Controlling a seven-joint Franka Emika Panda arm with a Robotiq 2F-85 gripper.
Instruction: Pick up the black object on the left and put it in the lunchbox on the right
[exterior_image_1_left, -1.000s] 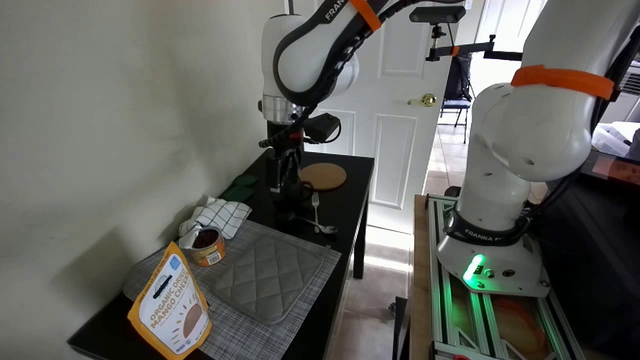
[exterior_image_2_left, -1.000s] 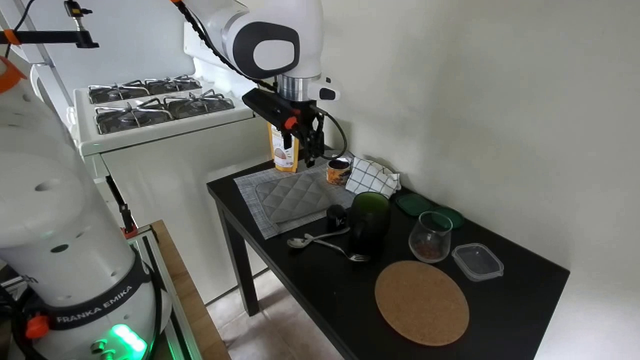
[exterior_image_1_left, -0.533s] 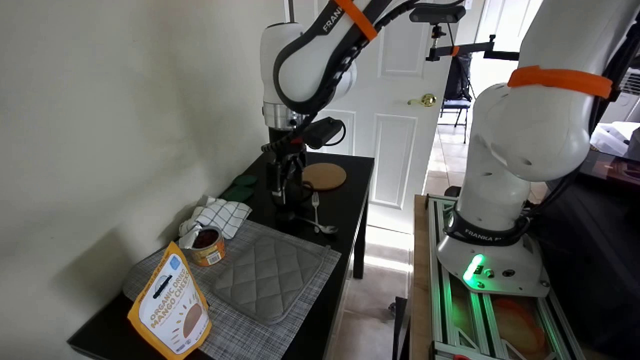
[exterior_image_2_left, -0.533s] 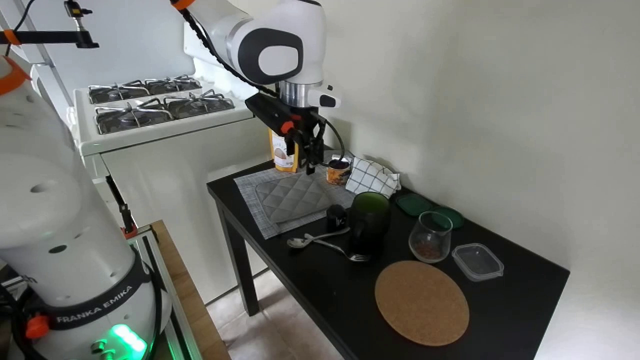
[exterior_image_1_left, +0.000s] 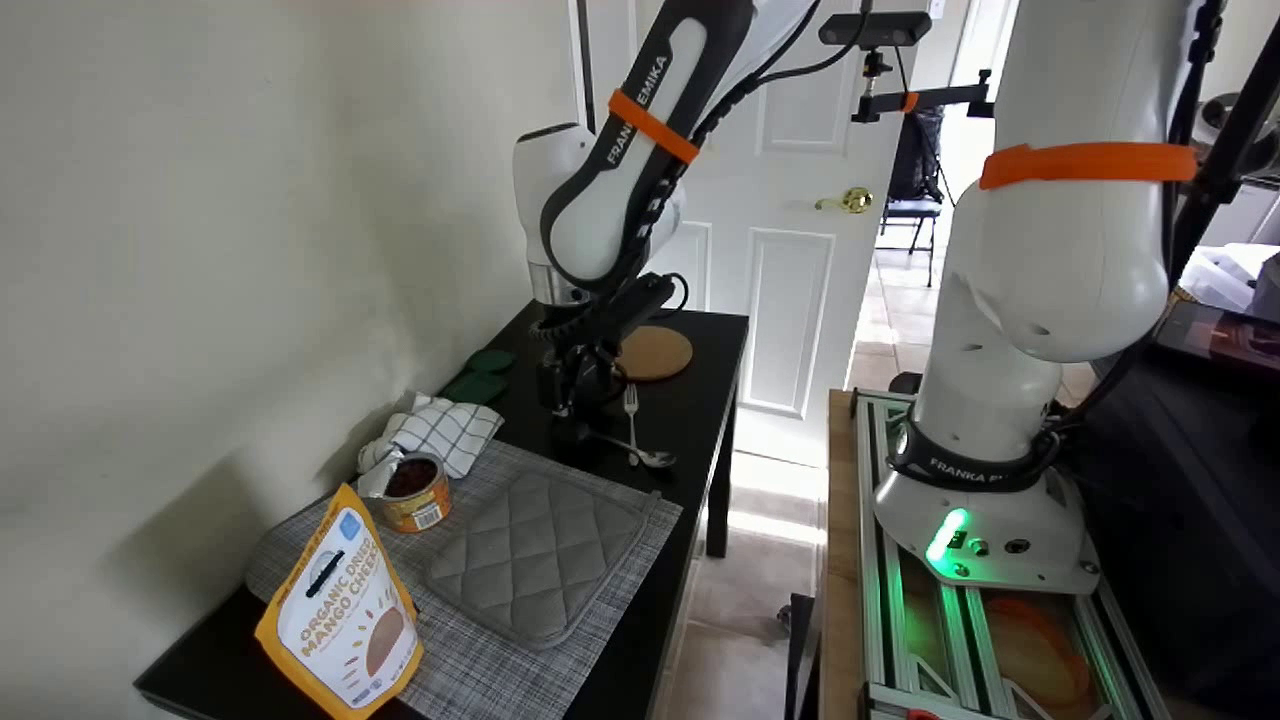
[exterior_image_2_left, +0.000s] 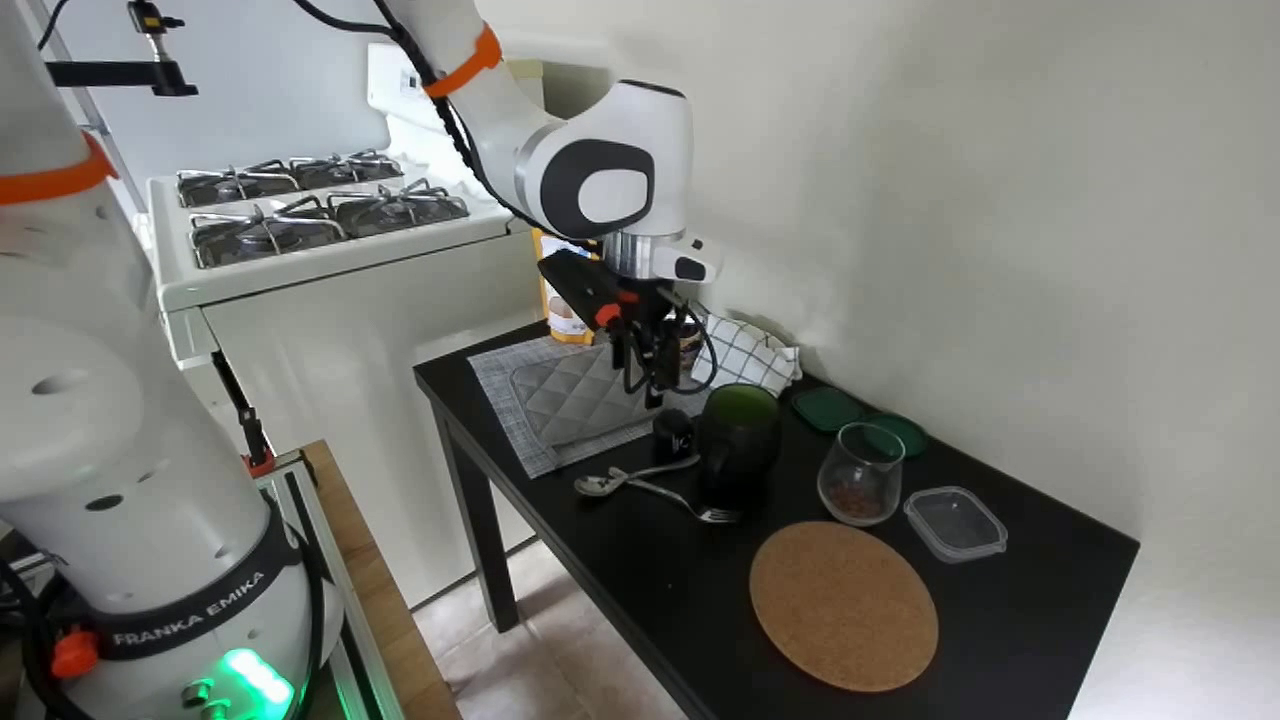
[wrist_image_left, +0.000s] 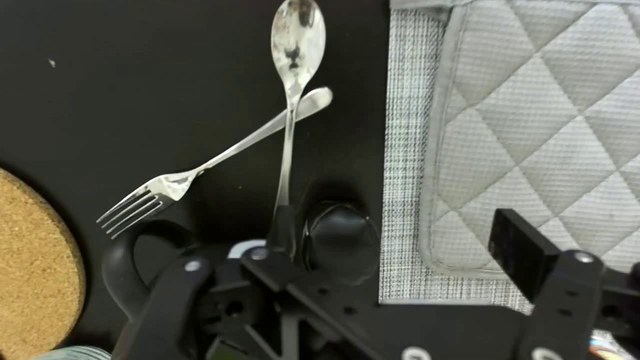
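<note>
Clear lunchbox (exterior_image_2_left: 956, 523), glass (exterior_image_2_left: 862, 462) alongside (reddish bits (exterior_image_2_left: 856, 502) inside), dark-filled can (exterior_image_1_left: 428, 510)

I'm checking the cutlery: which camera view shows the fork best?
The wrist view: the fork appears large, from above, tines distinct, the spoon crossing its handle. Both exterior views show it too, but much smaller.

wrist view: close, downward | both exterior views: farther, facing oppositely (table (exterior_image_2_left: 690, 570) shared)

Black table (exterior_image_2_left: 680, 580) | spoon (wrist_image_left: 295, 80) across fork (wrist_image_left: 240, 145) | cork round (exterior_image_2_left: 845, 605) | woven mat (wrist_image_left: 407, 125) | green mug (exterior_image_2_left: 738, 450) | black object (exterior_image_2_left: 672, 435) | glass (exterior_image_2_left: 860, 465) | clear tub (exterior_image_2_left: 957, 525)
</note>
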